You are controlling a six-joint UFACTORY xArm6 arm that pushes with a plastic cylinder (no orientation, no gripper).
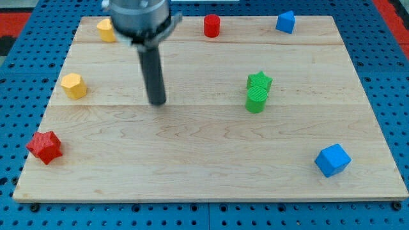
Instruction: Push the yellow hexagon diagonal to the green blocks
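From the one camera I see a pale wooden counter [211, 172] lying on a blue pegboard base [390, 76]. My tool is a bare rod with nothing to open or grasp; my tip [157, 102] rests on bare wood, touching no block. The yellow hexagon [74, 85] sits well to the view's left of my tip. The green star [259, 81] and green cylinder [256, 100] touch each other, well to its right.
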